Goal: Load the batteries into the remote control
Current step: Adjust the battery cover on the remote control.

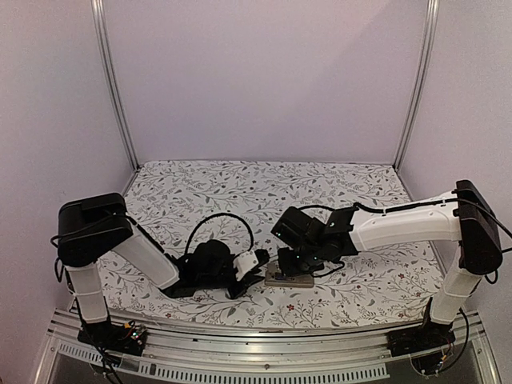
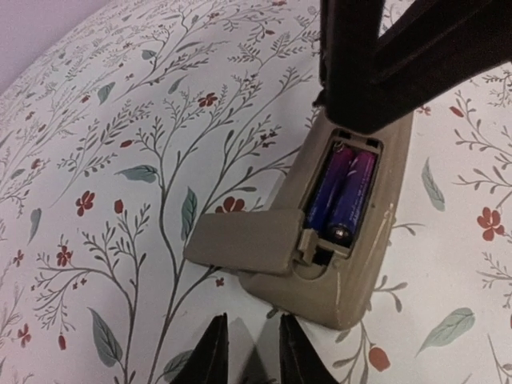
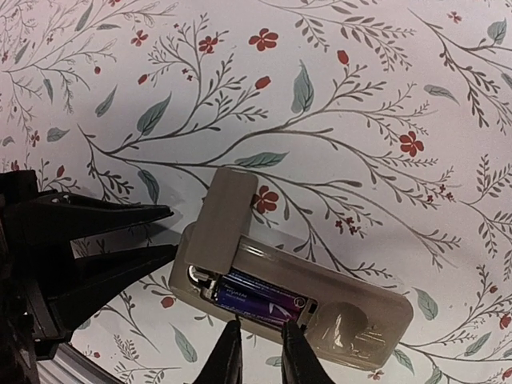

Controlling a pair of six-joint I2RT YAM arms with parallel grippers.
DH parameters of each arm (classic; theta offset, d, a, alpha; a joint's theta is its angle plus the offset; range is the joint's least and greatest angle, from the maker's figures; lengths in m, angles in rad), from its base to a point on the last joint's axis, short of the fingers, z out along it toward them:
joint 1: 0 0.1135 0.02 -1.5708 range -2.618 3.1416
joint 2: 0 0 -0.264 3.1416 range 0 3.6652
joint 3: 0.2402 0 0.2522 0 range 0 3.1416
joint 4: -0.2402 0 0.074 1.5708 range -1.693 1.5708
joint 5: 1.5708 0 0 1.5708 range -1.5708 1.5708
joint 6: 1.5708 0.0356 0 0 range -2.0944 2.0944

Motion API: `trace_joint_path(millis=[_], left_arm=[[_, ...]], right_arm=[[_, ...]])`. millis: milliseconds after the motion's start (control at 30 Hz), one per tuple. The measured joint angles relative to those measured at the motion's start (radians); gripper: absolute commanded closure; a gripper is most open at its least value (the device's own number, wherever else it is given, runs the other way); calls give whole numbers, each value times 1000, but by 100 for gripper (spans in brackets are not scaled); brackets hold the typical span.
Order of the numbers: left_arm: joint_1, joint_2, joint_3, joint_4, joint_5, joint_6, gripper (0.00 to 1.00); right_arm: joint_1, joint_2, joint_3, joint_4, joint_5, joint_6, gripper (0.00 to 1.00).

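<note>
Near the front middle of the white cloth printed with leafy sprigs and red flowers (image 1: 200, 192), the top view shows the small rectangular remote control (image 1: 290, 279) lying grey-tan back up, its long axis running left to right. The left gripper (image 1: 261, 276) sits just beside its left end and the right gripper (image 1: 293, 264) hangs over it; their jaws cannot be read here.

From the left wrist, the remote's long axis runs away up and to the right, compartment end nearest. The compartment is open, and the two thin purple-dark cylindrical batteries (image 2: 342, 196) lie side by side in it, lengthwise along the remote. The flat grey-tan battery cover (image 2: 240, 240) lies across the remote's near end and juts out over the cloth to the left, touching the compartment's rim. The left fingertips (image 2: 216, 356) stand slightly apart, pinching nothing. The right gripper's black fingers cover the far end.

From the right wrist, the remote slants from upper left to lower right, compartment end towards the left gripper's parted fingers. The right fingertips (image 3: 228, 356) are narrowly parted beside the batteries; whether they touch cannot be told
</note>
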Motion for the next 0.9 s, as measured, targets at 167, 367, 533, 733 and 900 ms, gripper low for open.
trace_joint_path(millis=[167, 367, 533, 733, 900], left_arm=[[-20, 8, 6, 10, 38, 15, 77], [-47, 18, 10, 21, 85, 26, 77], [-49, 30, 19, 29, 97, 30, 77], [-49, 33, 19, 35, 101, 33, 77], [-49, 33, 19, 37, 101, 33, 77]], right_arm=[[-2, 0, -6, 10, -22, 6, 86], [-10, 0, -26, 22, -60, 18, 86], [-11, 0, -39, 21, -90, 21, 85], [-13, 14, -37, 22, -114, -6, 86], [-23, 40, -37, 20, -126, -36, 89]])
